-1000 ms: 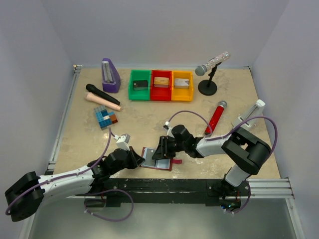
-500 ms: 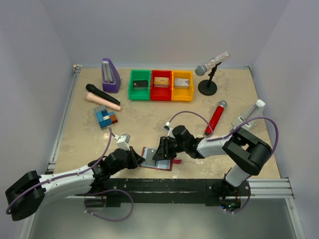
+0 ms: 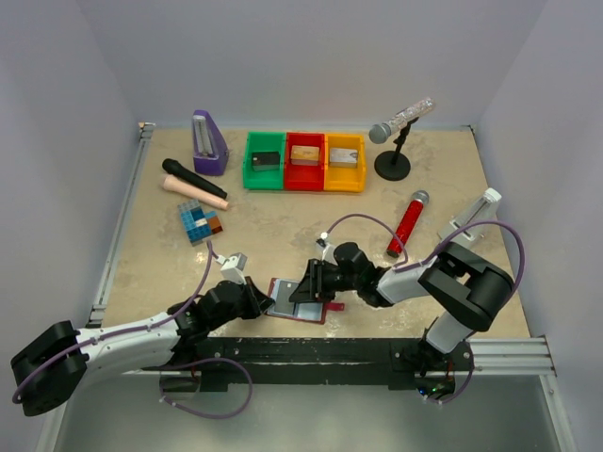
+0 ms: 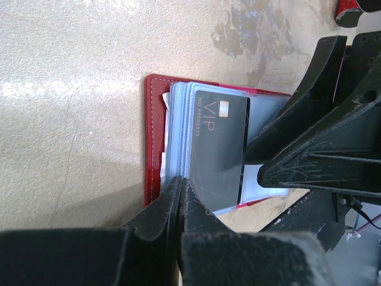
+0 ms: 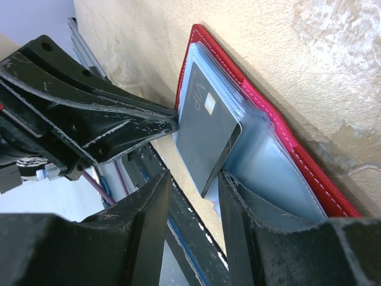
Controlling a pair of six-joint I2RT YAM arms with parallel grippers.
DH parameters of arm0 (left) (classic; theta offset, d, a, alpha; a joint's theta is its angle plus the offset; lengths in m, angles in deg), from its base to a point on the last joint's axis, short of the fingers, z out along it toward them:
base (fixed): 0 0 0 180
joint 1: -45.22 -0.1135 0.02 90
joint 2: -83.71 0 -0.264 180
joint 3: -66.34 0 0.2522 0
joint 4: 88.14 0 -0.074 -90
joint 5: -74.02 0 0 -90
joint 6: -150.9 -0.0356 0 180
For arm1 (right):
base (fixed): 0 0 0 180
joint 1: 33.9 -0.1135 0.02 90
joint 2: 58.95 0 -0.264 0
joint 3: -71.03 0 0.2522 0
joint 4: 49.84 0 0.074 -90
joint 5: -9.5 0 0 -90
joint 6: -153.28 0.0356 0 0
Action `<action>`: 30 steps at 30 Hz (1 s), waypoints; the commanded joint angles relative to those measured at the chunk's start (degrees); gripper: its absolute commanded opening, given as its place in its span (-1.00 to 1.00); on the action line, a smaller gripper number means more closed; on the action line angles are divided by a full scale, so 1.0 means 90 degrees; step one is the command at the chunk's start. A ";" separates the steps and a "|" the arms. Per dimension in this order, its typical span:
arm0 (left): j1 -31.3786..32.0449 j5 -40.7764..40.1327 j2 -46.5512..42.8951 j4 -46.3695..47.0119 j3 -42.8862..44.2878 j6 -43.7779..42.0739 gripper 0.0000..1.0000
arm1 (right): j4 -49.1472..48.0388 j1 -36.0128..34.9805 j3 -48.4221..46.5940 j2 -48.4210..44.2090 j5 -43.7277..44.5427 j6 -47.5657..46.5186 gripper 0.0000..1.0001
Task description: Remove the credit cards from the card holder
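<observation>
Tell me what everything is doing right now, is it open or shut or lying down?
Card holder: open, lying flat.
Grey card: sticking out of the card holder.
Left tool: shut, at the card holder's edge.
Right tool: open, around the card's corner.
Red microphone: lying down.
Silver microphone: propped on its stand.

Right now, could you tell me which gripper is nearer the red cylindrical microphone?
Right. The right gripper sits left of the red cylindrical microphone; the left gripper lies further left, beyond it.
</observation>
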 commanded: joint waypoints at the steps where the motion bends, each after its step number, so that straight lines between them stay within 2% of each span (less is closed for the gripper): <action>1: -0.0017 0.0032 0.0131 -0.0264 -0.0090 0.0054 -1.00 | -0.0815 0.0060 0.0064 -0.0056 -0.0119 0.0136 -0.16; 19: -0.0008 0.0403 0.0502 0.0536 -0.0216 0.0025 -1.00 | -0.1411 0.0060 -0.0033 0.0402 -0.0510 0.0370 -0.17; 30: -0.0008 0.0579 0.0913 0.1015 -0.0256 0.0054 -1.00 | -0.2163 0.0060 -0.0024 0.0500 -0.0851 0.0449 -0.17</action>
